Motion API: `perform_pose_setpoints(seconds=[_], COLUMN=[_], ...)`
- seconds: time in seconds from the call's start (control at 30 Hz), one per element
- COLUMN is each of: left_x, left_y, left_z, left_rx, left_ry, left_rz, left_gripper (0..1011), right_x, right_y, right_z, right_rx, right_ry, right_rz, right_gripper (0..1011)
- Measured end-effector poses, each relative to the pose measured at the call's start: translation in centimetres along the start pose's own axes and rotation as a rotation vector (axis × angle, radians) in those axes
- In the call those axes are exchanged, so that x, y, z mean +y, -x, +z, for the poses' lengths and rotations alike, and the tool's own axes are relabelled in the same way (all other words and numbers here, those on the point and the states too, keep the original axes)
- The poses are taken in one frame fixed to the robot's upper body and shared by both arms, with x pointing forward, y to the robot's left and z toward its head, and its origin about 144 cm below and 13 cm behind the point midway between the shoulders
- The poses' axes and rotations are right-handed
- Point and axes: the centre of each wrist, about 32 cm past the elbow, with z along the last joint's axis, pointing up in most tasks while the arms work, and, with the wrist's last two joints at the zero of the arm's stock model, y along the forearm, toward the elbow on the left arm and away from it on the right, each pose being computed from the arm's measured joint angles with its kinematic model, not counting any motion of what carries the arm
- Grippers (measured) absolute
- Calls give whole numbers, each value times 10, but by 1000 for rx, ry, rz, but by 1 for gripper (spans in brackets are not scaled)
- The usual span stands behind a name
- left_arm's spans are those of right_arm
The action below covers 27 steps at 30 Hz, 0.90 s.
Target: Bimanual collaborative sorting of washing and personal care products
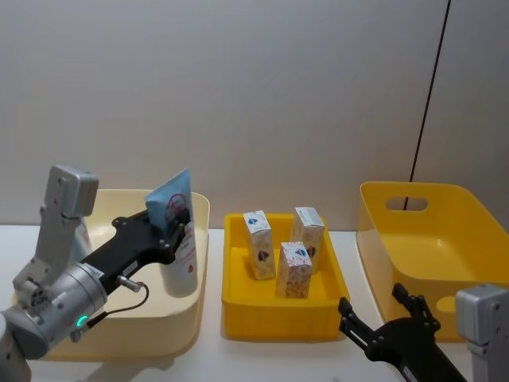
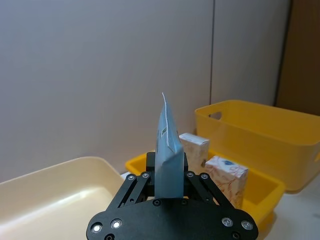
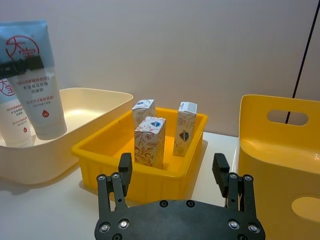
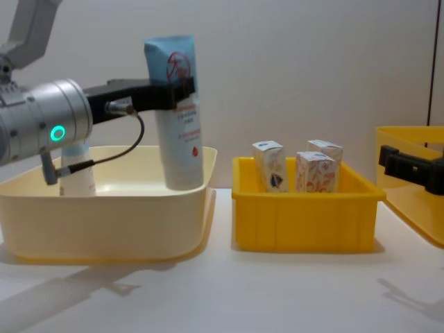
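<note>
My left gripper (image 1: 172, 224) (image 2: 167, 167) is shut on the crimped pale-blue end of a blue-and-white squeeze tube (image 1: 181, 256) (image 4: 177, 118). The tube hangs upright, cap end down, inside the cream tub (image 1: 151, 330) near its right wall; whether it touches the floor I cannot tell. A second tube (image 4: 76, 177) (image 3: 12, 117) stands in the tub behind my left arm. Three small white cartons (image 1: 259, 243) (image 1: 293, 269) (image 1: 308, 234) stand in the low yellow tray (image 1: 278, 325). In front of the tray's right end my right gripper (image 1: 378, 310) (image 3: 172, 170) stays open, holding nothing.
A tall yellow crate (image 1: 417, 259) (image 3: 280, 165) with a handle slot stands at the right, close beside my right gripper. Tub, tray and crate sit in a row on a white table, with a plain wall behind. A strip of bare table runs along the front.
</note>
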Motion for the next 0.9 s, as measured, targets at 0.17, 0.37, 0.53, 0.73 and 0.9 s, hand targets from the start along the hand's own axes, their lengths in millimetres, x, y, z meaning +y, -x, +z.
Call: perform_pose_setpoints(seconds=[0.17, 0.37, 0.53, 0.73, 0.9], left_x=[-4, -9, -15, -23, -28], left_y=[-1, 1, 3, 7, 9], left_z=[9, 17, 21, 26, 27], left_rx=[19, 52, 81, 125, 148], left_ry=[41, 79, 105, 126, 130], left_rz=[-69, -152, -217, -308, -363], left_gripper=[227, 227, 227, 227, 227], right_x=[0, 0, 0, 0, 0], right_y=[0, 0, 0, 0, 0], right_z=[0, 0, 0, 0, 0], right_rx=[0, 0, 0, 0, 0], right_ry=[0, 0, 0, 0, 0], right_rz=[0, 0, 0, 0, 0], right_gripper=[1001, 1001, 1002, 1001, 1001])
